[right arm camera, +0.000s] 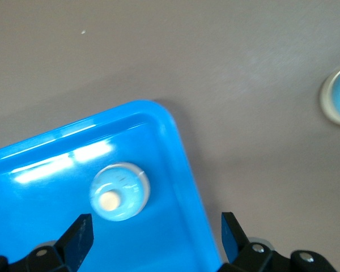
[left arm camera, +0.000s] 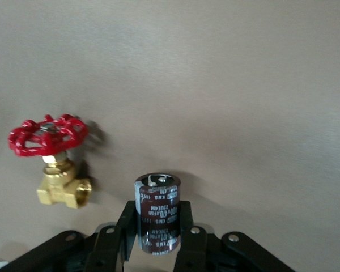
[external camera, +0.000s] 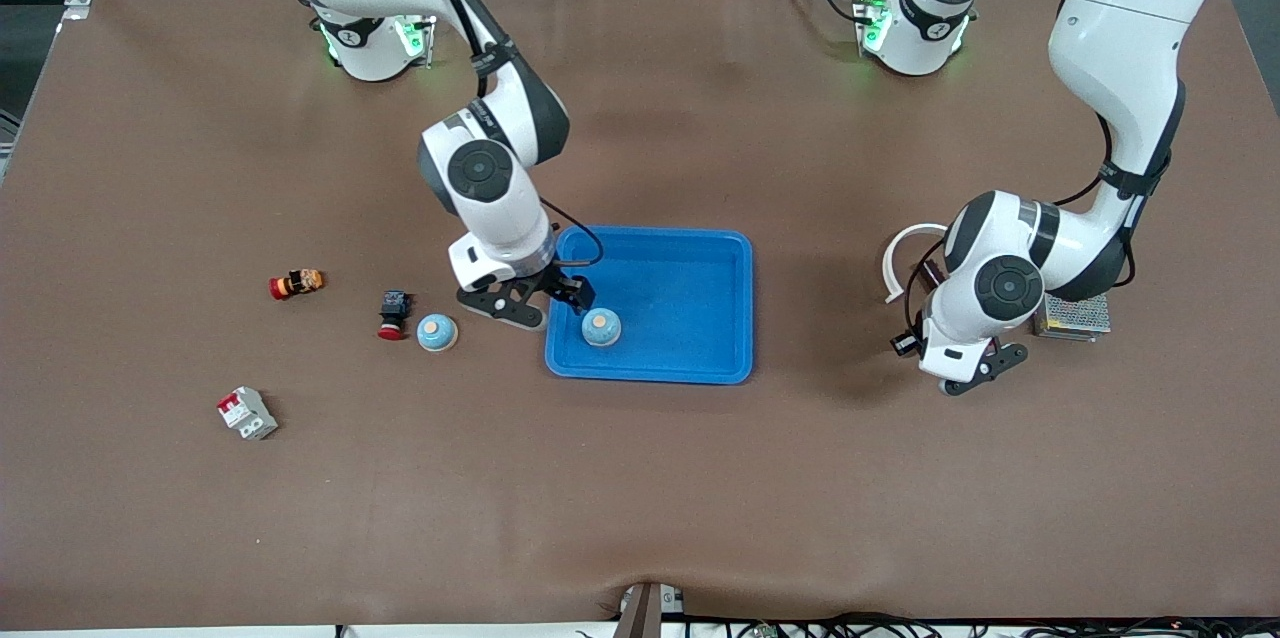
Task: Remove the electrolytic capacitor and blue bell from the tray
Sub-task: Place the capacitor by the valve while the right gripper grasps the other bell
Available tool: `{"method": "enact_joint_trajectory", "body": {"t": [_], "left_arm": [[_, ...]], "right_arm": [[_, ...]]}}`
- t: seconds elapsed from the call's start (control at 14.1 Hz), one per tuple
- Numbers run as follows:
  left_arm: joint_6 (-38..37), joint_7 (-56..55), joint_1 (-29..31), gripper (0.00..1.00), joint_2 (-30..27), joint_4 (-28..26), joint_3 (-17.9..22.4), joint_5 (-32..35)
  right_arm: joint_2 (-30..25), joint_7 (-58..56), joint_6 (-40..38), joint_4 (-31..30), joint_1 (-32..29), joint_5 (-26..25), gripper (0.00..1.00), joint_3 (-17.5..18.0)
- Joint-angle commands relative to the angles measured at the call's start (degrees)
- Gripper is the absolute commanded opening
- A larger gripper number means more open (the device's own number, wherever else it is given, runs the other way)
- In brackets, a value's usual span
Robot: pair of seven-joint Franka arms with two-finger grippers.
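One item out: capacitor (left arm camera: 157, 218) pinched in left gripper (left arm camera: 157, 241) off the tray (external camera: 690, 263); bell (external camera: 601, 326) remains inside, right gripper (external camera: 540, 303) spread above.

I see the bright blue tray (external camera: 690, 318) lying flat mid-worktop. A pale blue bell (external camera: 601, 326), dome-shaped with a tan centre button, sits inside near the tray's 8 o'clock corner. The dark, upright electrolytic capacitor (left arm camera: 157, 211) is pinched in the left claw (left arm camera: 158, 241), outside the tray.

Bright blue tray (external camera: 690, 318); pale blue bell (external camera: 601, 326); seemingly dark brown capacitor (left arm camera: 157, 218).
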Motion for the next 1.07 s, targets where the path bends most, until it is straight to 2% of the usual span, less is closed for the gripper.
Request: {"method": "enact_joint_trajectory", "body": {"t": [0.0,0.21,0.28,0.36,0.43,0.5,0.57,0.64,0.99], "left_arm": [[0.99,0.17,1.48,0.00,-0.18,-1.39,-0.36,1.68],[0.91,-0.18,1.65,0.00,0.35,-2.01,-0.44,1.68],[0.91,-0.27,1.65,0.02,0.43,-2.01,-0.44,1.68],[0.91,-0.36,1.57,0.09,0.44,-1.92,-0.44,1.68],[0.82,-0.36,1.22,0.27,0.44,-1.92,-0.44,1.68],[0.91,-0.10,1.39,0.56,0.44,-1.92,-0.44,1.68],[0.82,0.08,1.39,0.96,0.44,-1.83,-0.44,1.68],[0.82,-0.01,1.04,1.00,0.26,-1.83,-0.44,1.68],[-3.74,-0.27,1.04,1.00,-4.30,-1.04,-1.23,1.25]], "right_arm": [[4.83,5.80,-1.03,7.04,2.20,-0.66,1.00,-0.44],[6.77,6.16,-1.12,9.43,2.47,-0.66,1.00,-0.53],[7.04,6.16,-1.03,9.52,2.47,-0.75,1.00,-0.61],[7.22,6.07,-1.03,9.87,2.38,-0.75,1.00,-0.62],[7.65,6.07,-1.03,10.22,2.38,-0.75,1.00,-0.70],[8.27,6.07,-1.03,10.66,2.38,-0.75,1.00,-0.79],[8.71,6.07,-0.86,10.75,2.29,-0.83,1.00,-0.79],[9.06,6.16,-0.77,11.10,2.21,-1.36,1.00,-0.79],[10.64,6.16,0.02,11.19,1.94,-2.15,1.00,-0.79]]}}
